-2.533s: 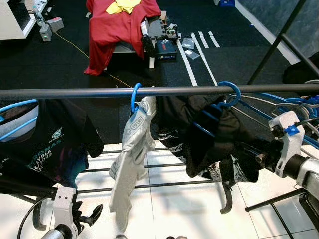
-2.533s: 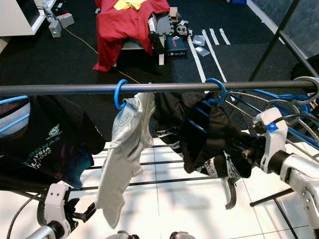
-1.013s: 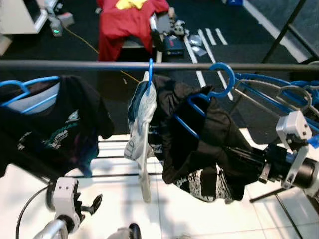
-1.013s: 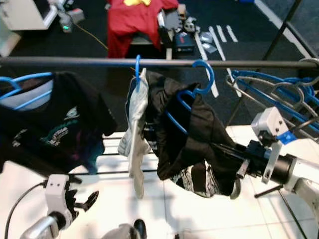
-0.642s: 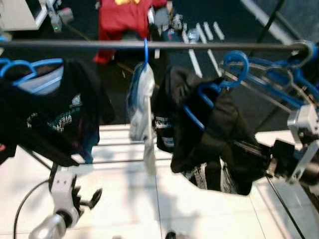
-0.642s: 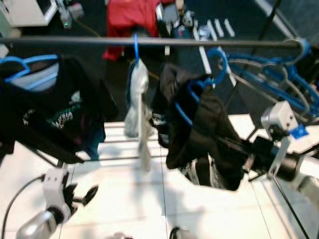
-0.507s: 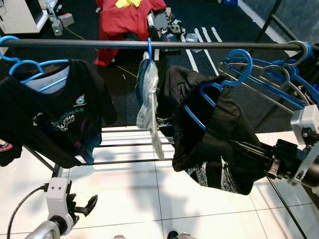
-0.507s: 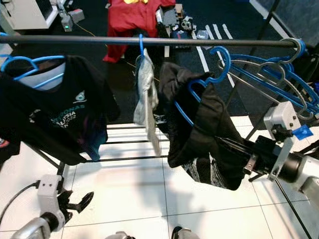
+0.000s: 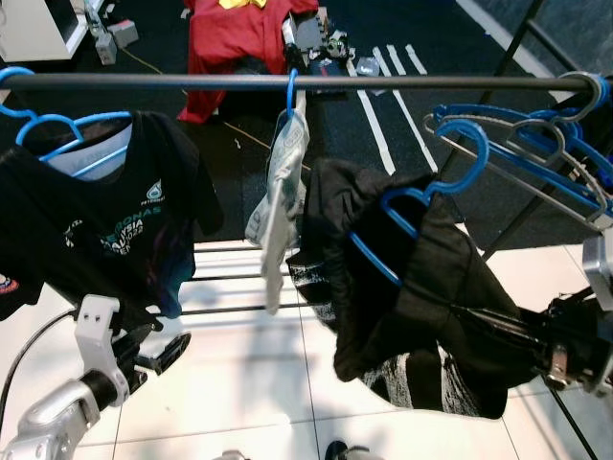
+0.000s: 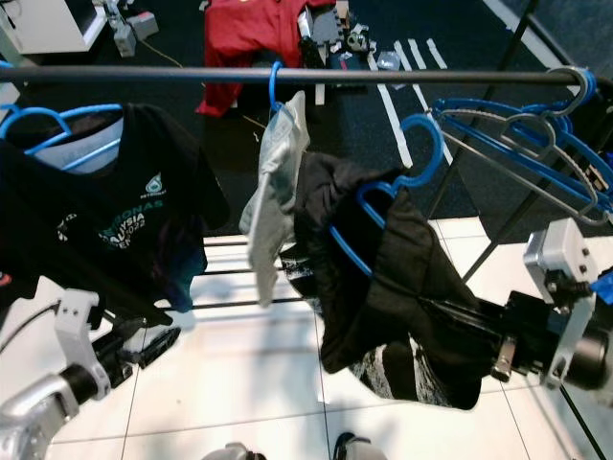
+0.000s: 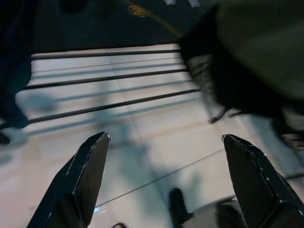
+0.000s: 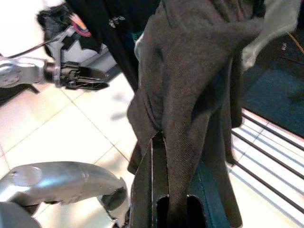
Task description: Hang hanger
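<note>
A blue hanger (image 9: 421, 206) draped with a black garment (image 9: 421, 297) hangs in the air, tilted. Its hook (image 9: 471, 146) sits below the dark rail (image 9: 192, 82) and beside it, not touching. My right gripper (image 9: 479, 321) reaches in from the right and is shut on the hanger's lower part through the cloth. In the right wrist view its fingers (image 12: 159, 190) are pressed together on the black fabric. My left gripper (image 9: 158, 355) hovers low at the left over the white floor, open. In the left wrist view the left gripper (image 11: 165, 138) holds nothing.
On the rail hang a black T-shirt (image 9: 105, 220) on a blue hanger at the left and a grey garment (image 9: 278, 192) in the middle. Several bare blue and grey hangers (image 9: 536, 129) crowd the right end. The rack's lower bars (image 9: 239, 278) cross the floor. A red garment (image 9: 239, 38) lies beyond.
The whole view has shifted, so the camera moved. The hanger's hook, on the rail 2.5 s ago, has come off it and now sits lower, still held by my right gripper.
</note>
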Controlling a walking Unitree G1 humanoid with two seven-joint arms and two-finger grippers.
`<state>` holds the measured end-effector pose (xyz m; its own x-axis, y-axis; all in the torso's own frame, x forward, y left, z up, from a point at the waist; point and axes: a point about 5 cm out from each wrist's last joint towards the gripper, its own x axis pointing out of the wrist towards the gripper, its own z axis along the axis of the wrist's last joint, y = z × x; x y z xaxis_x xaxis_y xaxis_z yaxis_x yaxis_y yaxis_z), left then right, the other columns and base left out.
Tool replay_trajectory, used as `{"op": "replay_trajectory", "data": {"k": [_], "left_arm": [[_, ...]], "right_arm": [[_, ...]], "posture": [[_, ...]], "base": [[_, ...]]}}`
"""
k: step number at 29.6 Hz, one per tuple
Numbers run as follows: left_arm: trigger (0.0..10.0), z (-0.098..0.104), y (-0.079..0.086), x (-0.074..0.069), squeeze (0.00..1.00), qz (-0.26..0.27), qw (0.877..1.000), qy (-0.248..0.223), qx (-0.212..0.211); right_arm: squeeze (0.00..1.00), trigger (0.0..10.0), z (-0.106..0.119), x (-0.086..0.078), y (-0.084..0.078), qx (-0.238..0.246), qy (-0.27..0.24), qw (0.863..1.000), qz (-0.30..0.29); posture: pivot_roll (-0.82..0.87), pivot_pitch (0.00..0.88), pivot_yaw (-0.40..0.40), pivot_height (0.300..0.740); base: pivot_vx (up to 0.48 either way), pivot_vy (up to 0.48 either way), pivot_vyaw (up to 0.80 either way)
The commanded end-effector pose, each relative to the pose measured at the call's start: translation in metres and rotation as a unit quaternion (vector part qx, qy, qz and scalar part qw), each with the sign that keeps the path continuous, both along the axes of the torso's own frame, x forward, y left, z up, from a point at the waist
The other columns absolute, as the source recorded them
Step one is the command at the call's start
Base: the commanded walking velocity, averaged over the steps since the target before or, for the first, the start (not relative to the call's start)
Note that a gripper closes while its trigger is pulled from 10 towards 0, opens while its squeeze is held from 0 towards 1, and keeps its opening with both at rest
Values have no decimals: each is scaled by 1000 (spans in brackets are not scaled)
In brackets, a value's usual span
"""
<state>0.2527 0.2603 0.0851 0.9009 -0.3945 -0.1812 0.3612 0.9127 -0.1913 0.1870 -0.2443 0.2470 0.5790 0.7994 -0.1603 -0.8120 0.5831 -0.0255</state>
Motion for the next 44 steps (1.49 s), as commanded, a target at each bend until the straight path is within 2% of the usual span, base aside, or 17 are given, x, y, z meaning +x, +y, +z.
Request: {"op": "replay_trajectory", "data": {"k": [1, 8, 9, 10, 11, 13, 14, 16, 29, 30, 32, 34, 35, 36, 37, 39, 44], "left_arm": [[10000, 6, 1, -3, 0, -26, 999, 5, -19], [10000, 11, -4, -1, 0, -45, 999, -3, -24], [10000, 10, -18, 1, 0, -62, 997, -5, -38], [10000, 10, -18, 1, 0, -62, 997, -5, -38], [10000, 10, -33, 3, 0, -75, 996, -10, -56], [10000, 10, -33, 3, 0, -75, 996, -10, -56], [10000, 12, -47, 6, 0, -86, 993, -16, -74], [10000, 17, -56, 9, 0, -97, 991, -24, -88], [10000, 55, -71, 22, 0, -146, 979, -82, -119], [10000, 69, -75, 23, 0, -171, 970, -106, -135], [10000, 69, -75, 23, 0, -171, 970, -106, -135], [10000, 112, -83, 24, 0, -228, 940, -172, -189], [10000, 112, -83, 24, 0, -228, 940, -172, -189], [10000, 131, -84, 24, 0, -249, 925, -200, -206], [10000, 131, -84, 24, 0, -249, 925, -200, -206], [10000, 164, -76, 26, 0, -255, 903, -254, -233], [10000, 190, -69, 31, 0, -229, 887, -298, -267]], "right_arm": [[0, 0, 9, -6, 6, 7, -16, 1000, 25], [0, 0, 8, -5, 10, 10, -17, 999, 30], [0, 0, 4, -1, 18, 19, -16, 999, 40], [0, 0, 4, -1, 18, 19, -16, 999, 40], [0, 0, -1, 2, 29, 31, -14, 998, 54], [0, 0, -1, 2, 29, 31, -14, 998, 54], [0, 0, -7, 5, 39, 38, -9, 997, 66], [0, 0, -11, 7, 45, 41, -7, 996, 74], [0, 0, -11, 14, 52, 43, -8, 995, 89], [0, 0, -8, 14, 53, 49, -8, 994, 98], [0, 0, -8, 14, 53, 49, -8, 994, 98], [0, 0, 1, 14, 54, 73, -18, 991, 115], [0, 0, 1, 14, 54, 73, -18, 991, 115], [0, 0, 5, 14, 54, 80, -26, 990, 116], [0, 0, 5, 14, 54, 80, -26, 990, 116], [0, 0, 8, 21, 52, 80, -47, 991, 98], [0, 0, 14, 32, 52, 95, -76, 990, 77]], "posture": [[-65, 213, -8, 740], [-62, 210, -4, 740], [-53, 200, -4, 740], [-53, 200, -4, 740], [-38, 192, -2, 740], [-38, 192, -2, 740], [-21, 175, -4, 740], [-17, 168, -3, 740], [-29, 166, -14, 740], [-31, 165, -17, 740], [-31, 165, -17, 740], [-33, 166, -18, 740], [-33, 166, -18, 740], [-33, 165, -15, 740], [-33, 165, -15, 740], [-38, 164, -9, 740], [-32, 165, -6, 740]], "base": [[-480, 0, 0], [-480, 0, 0], [-375, 0, 0], [-375, 0, 0], [-319, 0, 0], [-319, 0, 0], [-307, 0, 0], [-287, 0, 0], [-97, 0, 0], [0, 0, 0], [0, 0, 0], [0, 0, 0], [0, 0, 0], [0, 0, 0], [0, 0, 0], [0, 0, 0], [0, 0, 0]]}}
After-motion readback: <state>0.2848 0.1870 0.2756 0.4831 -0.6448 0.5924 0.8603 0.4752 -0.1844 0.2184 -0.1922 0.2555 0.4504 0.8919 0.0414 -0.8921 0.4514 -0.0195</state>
